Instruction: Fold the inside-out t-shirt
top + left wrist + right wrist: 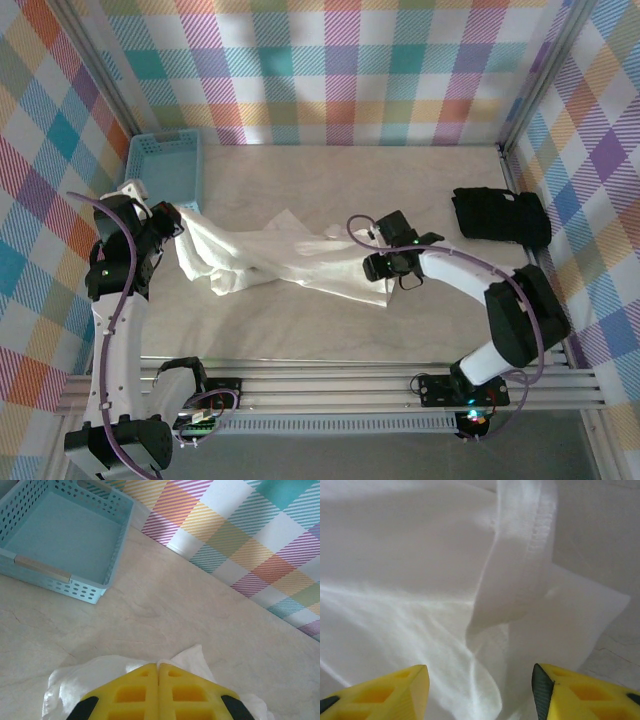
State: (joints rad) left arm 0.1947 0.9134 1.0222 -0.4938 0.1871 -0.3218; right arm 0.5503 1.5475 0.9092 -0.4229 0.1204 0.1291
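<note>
The inside-out t-shirt point(290, 262) lies in a twisted, rumpled band across the middle of the bench point(400, 180), running from the left arm over to the right one. It is thin white cotton, matte and unprinted, gathered into long soft folds. It looks very light and limp, so it should drape and slide rather than hold a crease, and any lifted part will likely sag and drag the rest along. The left pincer point(158, 666) is pressed together on the shirt's left end, where cloth bunches out from under its yellow fingers and hangs down towards the bench. The right pincer point(480, 672) stands spread just above the shirt's right end, holding nothing. Between its fingers a stitched hem point(537, 535) runs away as a doubled, ribbed strip. That thicker edge, or a corner beside it, seems the surest place to take hold. A perforated blue plastic basket point(160, 137) sits at the far left, and a black folded garment point(500, 215) lies well apart at the right.
</note>
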